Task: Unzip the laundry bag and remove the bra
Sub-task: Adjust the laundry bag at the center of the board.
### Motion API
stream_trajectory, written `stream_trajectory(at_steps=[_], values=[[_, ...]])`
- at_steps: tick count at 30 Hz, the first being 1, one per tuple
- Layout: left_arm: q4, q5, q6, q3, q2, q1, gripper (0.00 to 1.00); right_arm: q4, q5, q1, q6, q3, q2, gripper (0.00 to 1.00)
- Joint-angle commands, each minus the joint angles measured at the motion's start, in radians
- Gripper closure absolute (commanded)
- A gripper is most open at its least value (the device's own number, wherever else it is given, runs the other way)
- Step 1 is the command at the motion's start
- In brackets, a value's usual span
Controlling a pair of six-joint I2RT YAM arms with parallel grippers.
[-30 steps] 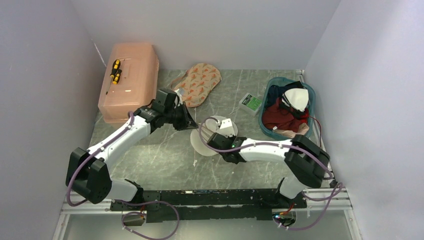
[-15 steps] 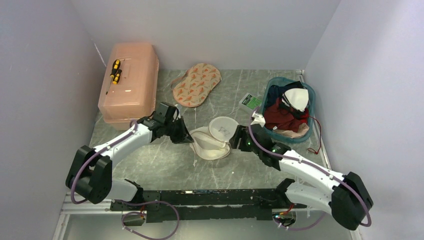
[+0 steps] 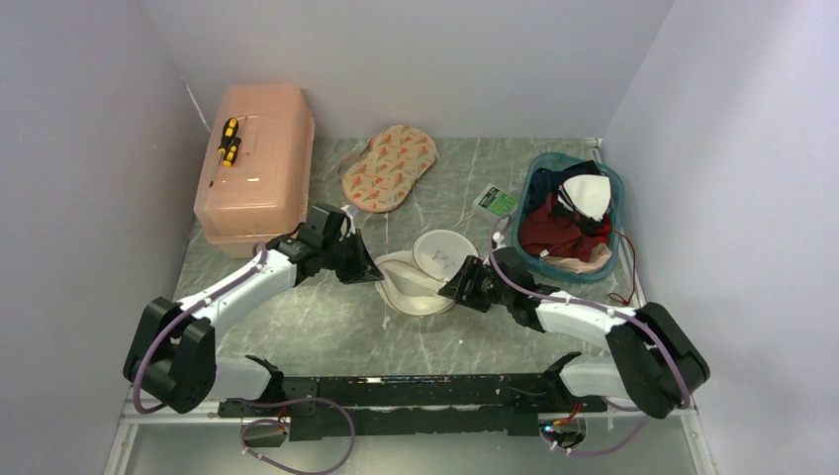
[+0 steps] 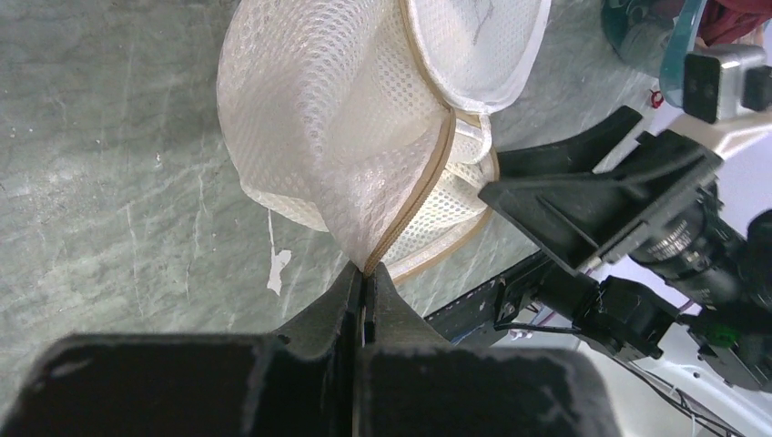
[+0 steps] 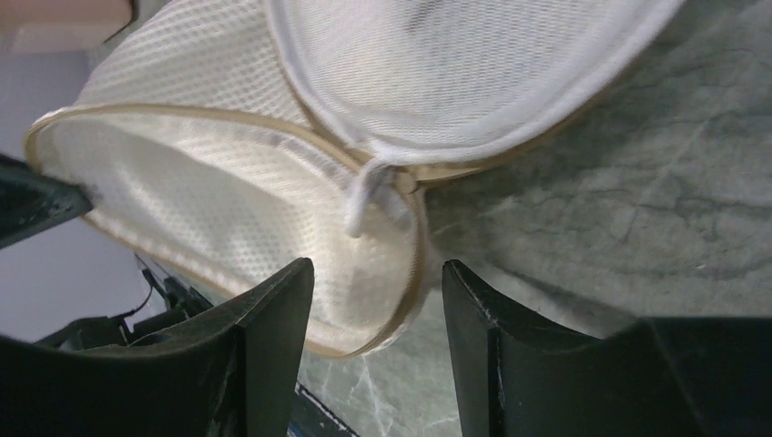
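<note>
At table (image 3: 326, 317) ctr, L pincer (image 4: 366, 273) clamps laundry bag (image 4: 309, 118) rim, R pincer (image 5: 378, 269) agape; contents unclear.

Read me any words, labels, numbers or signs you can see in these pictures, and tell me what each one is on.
No word or number can be read anywhere.
On the lid of the laundry bag: a small dark mark, too blurred to make out.
On the green and white packet: print too small to read.
</note>
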Motion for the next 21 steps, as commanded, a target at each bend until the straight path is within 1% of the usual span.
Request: stream_trajectory(at_steps=[1,5,7,9,10,12,14,15,16,19,21], values=[[0.019,0.015,-0.001,-0.010,-0.041,-0.003,0.97,0.156,-0.022,-0.030,0.076,-0.022,0.069,0.44],[0.017,0.017,0.002,-0.016,-0.043,-0.003,0.97,0.178,-0.004,-0.038,0.070,-0.007,0.119,0.47],[0.024,0.022,-0.002,-0.022,-0.042,-0.003,0.97,0.169,0.003,-0.039,0.056,0.011,0.140,0.52],[0.031,0.023,-0.003,-0.027,-0.039,-0.003,0.97,0.182,0.009,-0.040,0.051,0.015,0.151,0.62],[0.033,0.023,-0.004,-0.029,-0.037,-0.003,0.97,0.185,0.013,-0.041,0.048,0.018,0.153,0.68],[0.034,0.023,-0.005,-0.030,-0.035,-0.003,0.97,0.182,0.024,-0.039,0.025,0.023,0.144,0.84],[0.032,0.023,-0.005,-0.024,-0.035,-0.004,0.97,0.120,0.067,-0.025,-0.024,0.048,0.106,1.00],[0.027,0.021,-0.002,-0.017,-0.035,-0.004,0.97,0.063,0.117,-0.006,-0.061,0.074,0.068,1.00],[0.022,0.021,0.000,-0.007,-0.035,-0.004,0.97,-0.047,0.187,0.023,-0.112,0.127,0.039,1.00],[-0.012,0.015,0.015,0.048,-0.037,-0.004,0.97,-0.307,0.493,0.166,-0.261,0.283,-0.020,1.00],[-0.039,0.014,0.025,0.095,-0.039,-0.004,0.97,-0.425,0.635,0.230,-0.322,0.375,-0.039,1.00]])
